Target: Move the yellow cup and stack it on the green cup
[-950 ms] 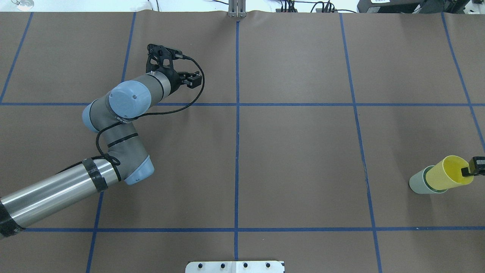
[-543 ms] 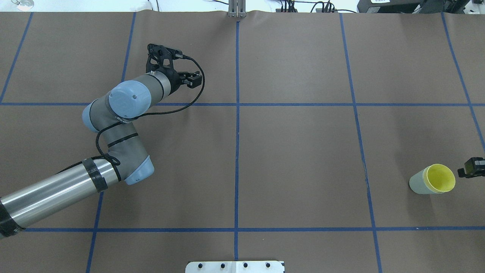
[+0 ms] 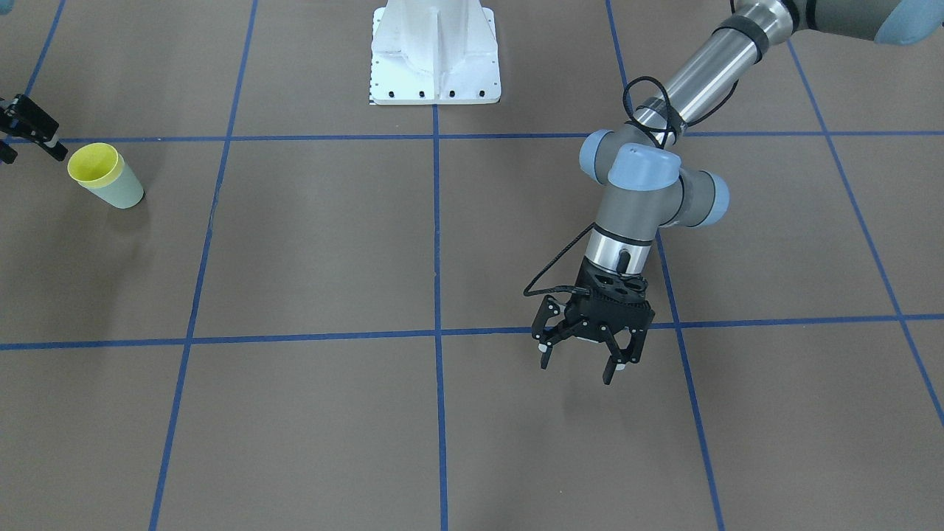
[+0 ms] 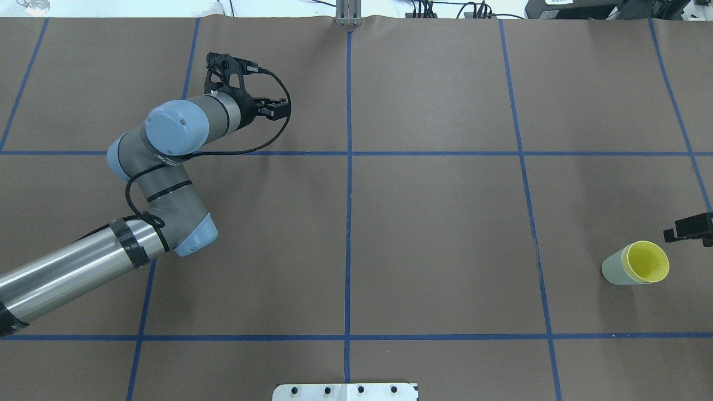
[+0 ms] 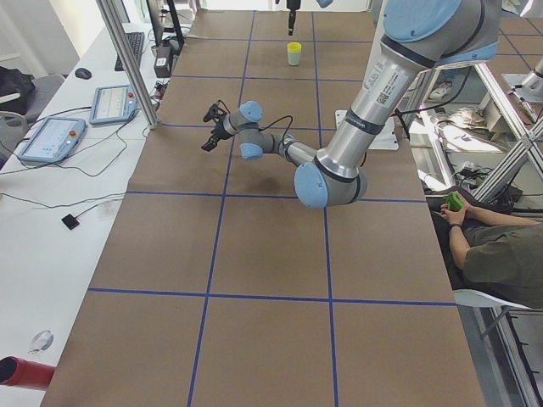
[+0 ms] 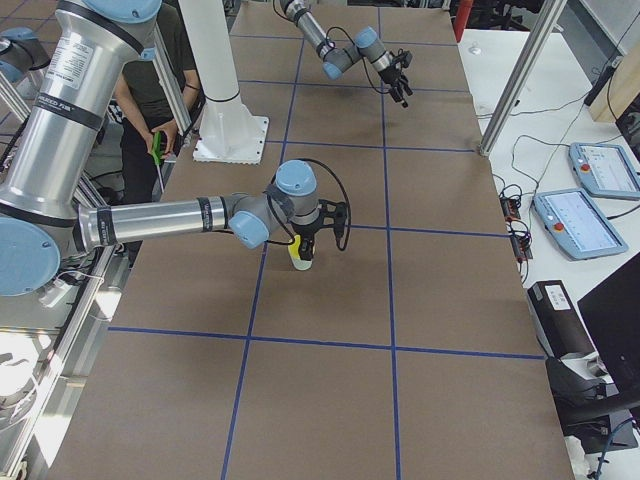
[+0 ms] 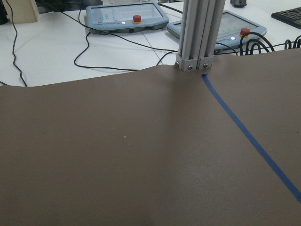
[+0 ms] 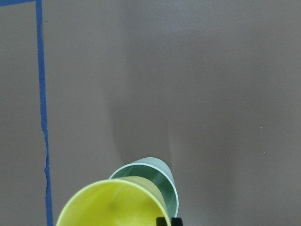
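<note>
Ops: yellow cup (image 4: 647, 262) nested in green cup (image 4: 611, 269), table's (image 4: 445, 223) 4 o'clock overhead. Hazards?
Controls: right gripper (image 3: 29, 144) looks spread, clear, at the cups' 2 o'clock. Low retreat could clip the rim and tip both. Left gripper (image 3: 582, 366) spread, empty, well apart.

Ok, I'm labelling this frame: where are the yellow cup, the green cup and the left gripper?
yellow cup (image 4: 646, 263), overhead exterior view, inner wall.
green cup (image 4: 612, 271), overhead exterior view, outer wall.
left gripper (image 3: 579, 369), front-facing view, between its fingertips.

Left claw (image 3: 578, 364) hangs, fingers spread wide; right claw (image 3: 29, 141) likewise parted.
</note>
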You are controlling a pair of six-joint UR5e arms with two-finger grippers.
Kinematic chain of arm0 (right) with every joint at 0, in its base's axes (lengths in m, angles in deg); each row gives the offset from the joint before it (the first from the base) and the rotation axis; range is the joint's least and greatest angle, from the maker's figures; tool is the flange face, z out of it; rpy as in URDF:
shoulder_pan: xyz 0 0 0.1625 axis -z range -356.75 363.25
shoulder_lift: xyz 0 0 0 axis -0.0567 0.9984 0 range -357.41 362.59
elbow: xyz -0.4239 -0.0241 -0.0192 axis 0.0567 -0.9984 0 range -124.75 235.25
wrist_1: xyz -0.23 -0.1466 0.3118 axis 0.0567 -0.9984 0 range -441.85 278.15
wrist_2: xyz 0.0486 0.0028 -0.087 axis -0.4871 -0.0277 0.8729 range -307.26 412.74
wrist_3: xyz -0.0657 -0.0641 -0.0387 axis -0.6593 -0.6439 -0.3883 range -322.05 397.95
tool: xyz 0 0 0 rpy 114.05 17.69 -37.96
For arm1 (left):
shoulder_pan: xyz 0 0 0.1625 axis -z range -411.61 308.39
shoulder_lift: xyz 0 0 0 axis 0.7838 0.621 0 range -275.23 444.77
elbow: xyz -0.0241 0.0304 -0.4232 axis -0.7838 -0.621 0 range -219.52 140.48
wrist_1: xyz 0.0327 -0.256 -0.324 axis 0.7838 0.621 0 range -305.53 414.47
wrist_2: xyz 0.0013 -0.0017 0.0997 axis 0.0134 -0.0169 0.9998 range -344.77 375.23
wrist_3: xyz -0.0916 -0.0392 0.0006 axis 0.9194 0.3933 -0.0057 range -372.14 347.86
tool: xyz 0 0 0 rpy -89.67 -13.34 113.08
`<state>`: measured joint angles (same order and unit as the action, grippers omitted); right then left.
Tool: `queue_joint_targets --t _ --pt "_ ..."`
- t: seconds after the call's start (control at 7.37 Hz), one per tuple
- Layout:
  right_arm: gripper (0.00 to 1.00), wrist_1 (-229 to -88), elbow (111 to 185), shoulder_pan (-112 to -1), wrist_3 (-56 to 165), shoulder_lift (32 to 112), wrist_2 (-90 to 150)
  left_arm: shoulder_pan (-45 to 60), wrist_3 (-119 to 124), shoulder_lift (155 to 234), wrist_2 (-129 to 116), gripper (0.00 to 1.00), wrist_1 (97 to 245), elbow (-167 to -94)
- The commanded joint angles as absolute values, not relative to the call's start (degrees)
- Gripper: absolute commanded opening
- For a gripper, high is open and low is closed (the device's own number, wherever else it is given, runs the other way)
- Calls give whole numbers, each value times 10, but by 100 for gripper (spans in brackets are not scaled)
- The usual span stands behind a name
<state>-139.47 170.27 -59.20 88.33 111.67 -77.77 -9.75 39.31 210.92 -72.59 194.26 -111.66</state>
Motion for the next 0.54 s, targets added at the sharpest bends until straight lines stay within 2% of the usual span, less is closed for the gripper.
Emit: queue_joint_targets --t 0.0,0.27,0.41 --pt "100 -1398 1629 -626 881 1021 -775 -32 394 2084 -826 99 1767 -1205" --pt "100 -1446 1583 -660 807 961 -779 49 322 2047 -938 99 1611 -1282" --pt "100 -1546 1582 -685 734 909 -780 95 233 1999 -1002 99 1588 -1312"
